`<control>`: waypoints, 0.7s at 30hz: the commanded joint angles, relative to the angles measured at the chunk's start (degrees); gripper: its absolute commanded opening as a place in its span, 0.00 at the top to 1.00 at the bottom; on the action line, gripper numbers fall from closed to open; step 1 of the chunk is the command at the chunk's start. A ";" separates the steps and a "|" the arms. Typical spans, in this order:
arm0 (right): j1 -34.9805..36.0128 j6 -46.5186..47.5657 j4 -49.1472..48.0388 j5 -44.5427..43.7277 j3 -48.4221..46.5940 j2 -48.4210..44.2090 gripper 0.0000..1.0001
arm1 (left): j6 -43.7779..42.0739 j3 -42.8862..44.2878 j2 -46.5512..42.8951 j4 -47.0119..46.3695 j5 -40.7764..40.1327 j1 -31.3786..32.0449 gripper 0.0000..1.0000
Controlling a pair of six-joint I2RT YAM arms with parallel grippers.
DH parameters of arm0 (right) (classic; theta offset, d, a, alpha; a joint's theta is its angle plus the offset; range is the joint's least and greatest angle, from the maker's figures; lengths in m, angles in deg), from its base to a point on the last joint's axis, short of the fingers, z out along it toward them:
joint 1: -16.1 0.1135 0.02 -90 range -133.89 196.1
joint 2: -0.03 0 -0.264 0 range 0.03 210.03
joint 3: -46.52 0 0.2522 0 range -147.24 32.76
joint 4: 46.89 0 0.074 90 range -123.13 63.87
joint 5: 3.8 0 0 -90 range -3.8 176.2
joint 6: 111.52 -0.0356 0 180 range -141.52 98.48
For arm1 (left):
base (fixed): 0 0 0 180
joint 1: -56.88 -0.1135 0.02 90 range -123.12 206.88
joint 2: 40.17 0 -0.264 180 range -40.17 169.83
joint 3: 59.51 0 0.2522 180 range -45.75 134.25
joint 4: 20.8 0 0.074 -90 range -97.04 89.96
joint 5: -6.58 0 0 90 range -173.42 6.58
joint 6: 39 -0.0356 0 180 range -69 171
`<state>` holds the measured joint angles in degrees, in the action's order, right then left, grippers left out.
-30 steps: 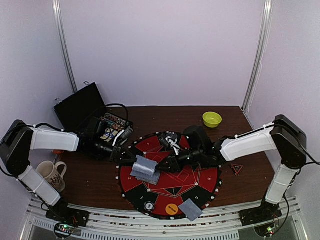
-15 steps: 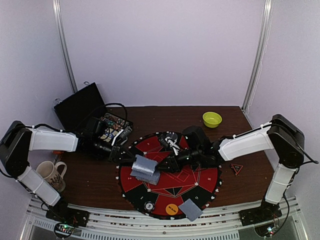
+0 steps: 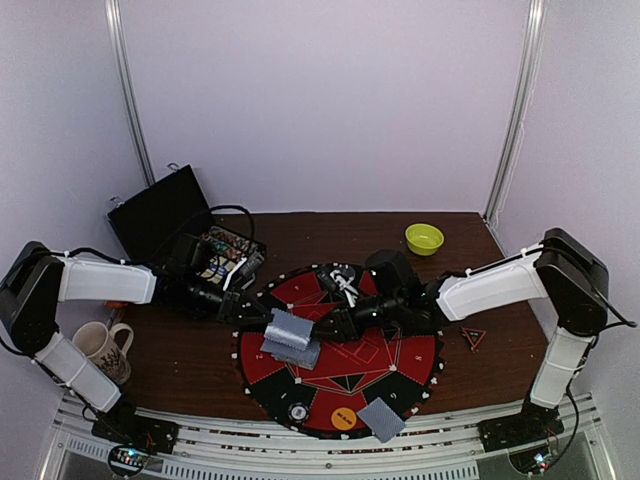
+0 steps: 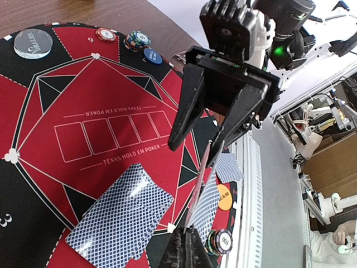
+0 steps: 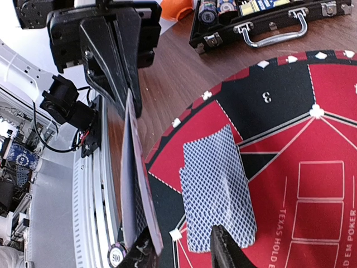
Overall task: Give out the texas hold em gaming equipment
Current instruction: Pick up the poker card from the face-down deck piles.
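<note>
My left gripper (image 4: 189, 239) is shut on a few grey-blue-backed playing cards (image 4: 202, 177), held on edge above the round red-and-black mat (image 3: 392, 356). In the top view these held cards (image 3: 287, 327) hang between the left gripper (image 3: 262, 317) and the right gripper (image 3: 319, 325). The right gripper (image 5: 187, 252) stands open, the cards' free end (image 5: 133, 184) beside its left finger (image 5: 146, 252). Two more cards (image 5: 218, 195) lie face down on the mat below. Another card (image 3: 381, 420), an orange button (image 3: 343, 418) and a chip stack (image 4: 220, 241) sit at the mat's near edge.
An open black case (image 3: 190, 235) with chips stands at the back left, and a mug (image 3: 100, 346) at the near left. A lime-green bowl (image 3: 424, 238) sits at the back right, a small red triangle (image 3: 473, 338) right of the mat. Chips (image 4: 137, 40) and a blue button (image 4: 152, 54) lie at the mat's far side.
The right gripper has slid a little to the left, closer round the free end of the held cards. The left arm has hardly moved.
</note>
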<state>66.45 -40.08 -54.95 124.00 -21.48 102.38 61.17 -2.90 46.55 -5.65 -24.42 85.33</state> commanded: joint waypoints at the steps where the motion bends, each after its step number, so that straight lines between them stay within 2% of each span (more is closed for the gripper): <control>1: 0.75 -1.63 -3.28 1.74 -3.78 2.26 0.68 | 0.38 -0.48 0.02 -2.02 0.76 -0.04 1.00; 4: 1.29 -1.96 -3.74 2.76 -4.63 3.75 0.77 | 0.32 -0.41 0.48 -1.37 0.00 0.00 1.00; 9: 2.17 -2.05 -2.77 4.86 -5.24 5.56 0.99 | 0.16 0.26 2.33 0.55 -2.05 -0.01 1.00; 12: 2.39 -2.42 -1.96 3.70 -6.36 7.18 1.00 | 0.10 0.90 4.63 2.42 -4.44 -0.29 1.00; 17: 2.49 -1.20 7.23 1.66 -14.21 14.49 1.00 | 0.57 3.02 11.88 6.15 -7.16 -2.52 1.00; 21: 2.53 -1.16 6.51 0.57 -14.39 15.60 1.00 | 0.53 3.84 13.65 6.31 -7.67 -2.87 0.99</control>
<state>68.75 -42.05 -50.36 126.01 -34.61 117.70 61.63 -0.82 59.20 -0.67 -30.76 82.68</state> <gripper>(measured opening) 0.008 0.005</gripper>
